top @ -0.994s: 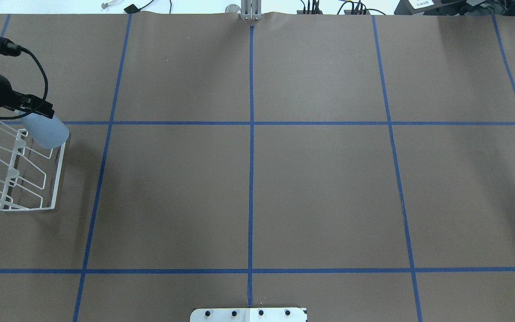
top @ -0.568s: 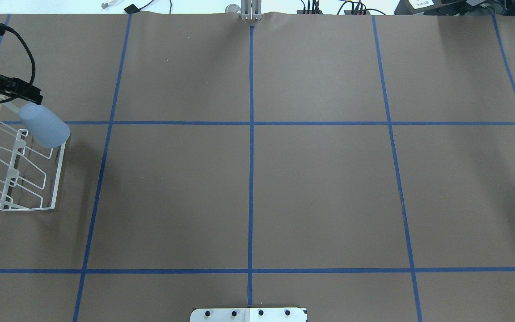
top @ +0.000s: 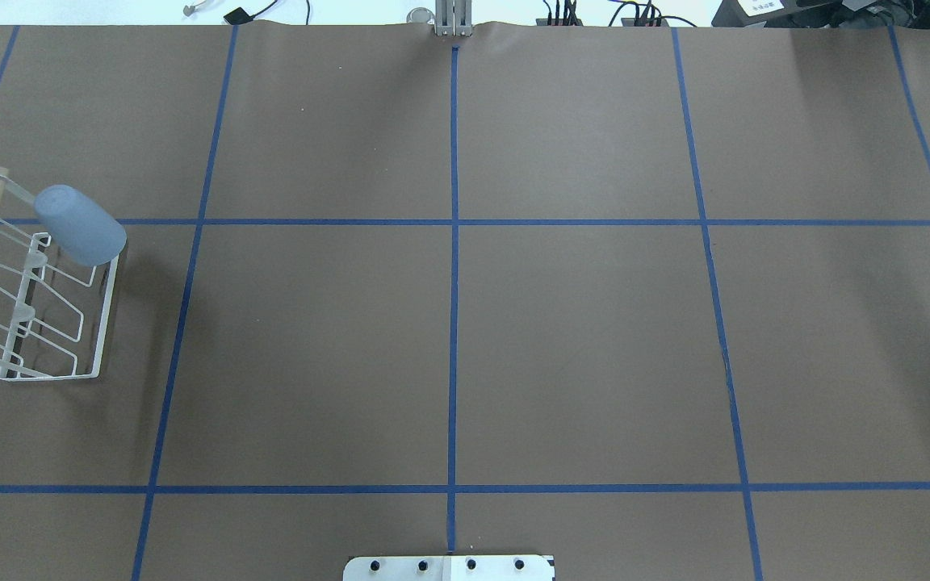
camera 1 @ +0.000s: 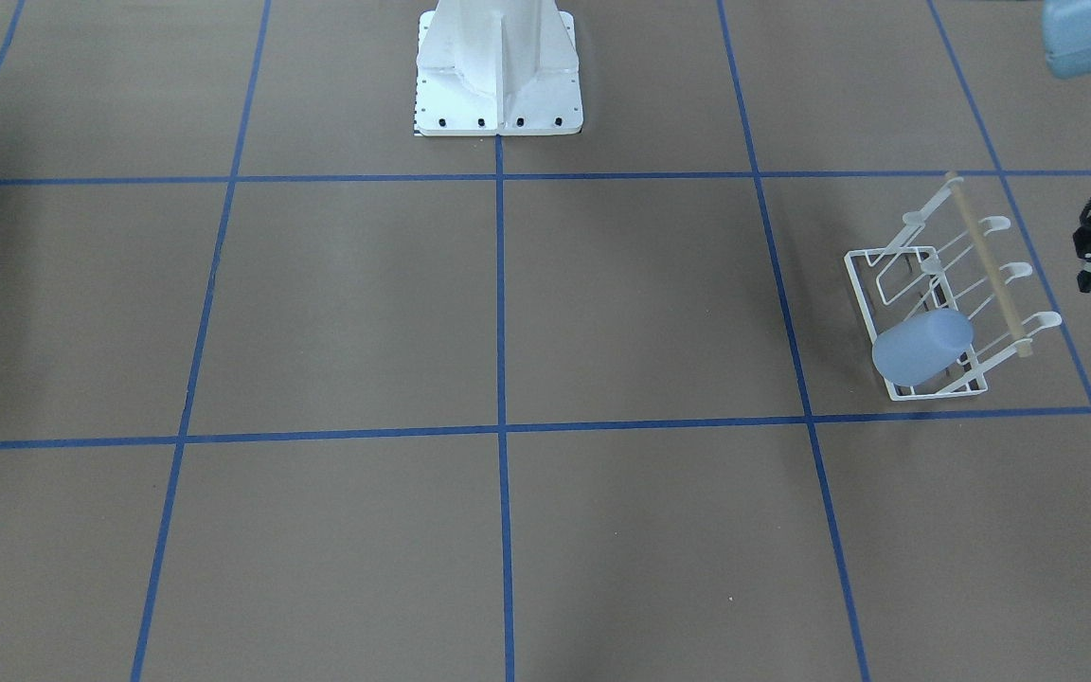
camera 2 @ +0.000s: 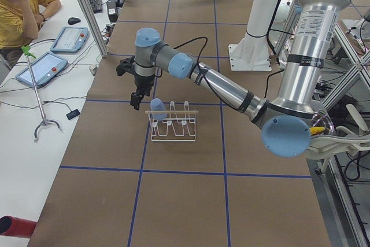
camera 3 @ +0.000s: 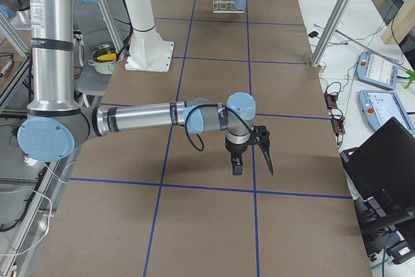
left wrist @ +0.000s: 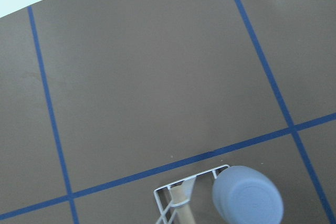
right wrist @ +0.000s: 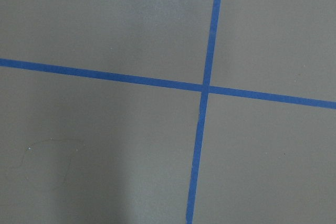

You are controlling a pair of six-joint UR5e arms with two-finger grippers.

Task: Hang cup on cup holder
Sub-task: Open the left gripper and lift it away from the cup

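Observation:
The pale blue cup (top: 80,225) hangs upside down and tilted on the far corner prong of the white wire cup holder (top: 37,323). It also shows in the front view (camera 1: 921,348) on the holder (camera 1: 934,275), in the left view (camera 2: 157,108) and in the left wrist view (left wrist: 247,195). My left gripper (camera 1: 1089,278) is empty and looks open. It hovers beside and above the holder, apart from the cup, and shows in the left view (camera 2: 134,101). My right gripper (camera 3: 251,163) hangs over bare table far from the holder. It is open.
The white robot pedestal (camera 1: 498,85) stands at the table's near middle edge (top: 449,567). Blue tape lines divide the brown table. An operator (camera 2: 17,4) sits by a side table with tablets (camera 2: 43,67) past the far edge.
My left gripper let go of the cup and drew back up and away, out of the overhead view. The cup stays on the holder's prong.

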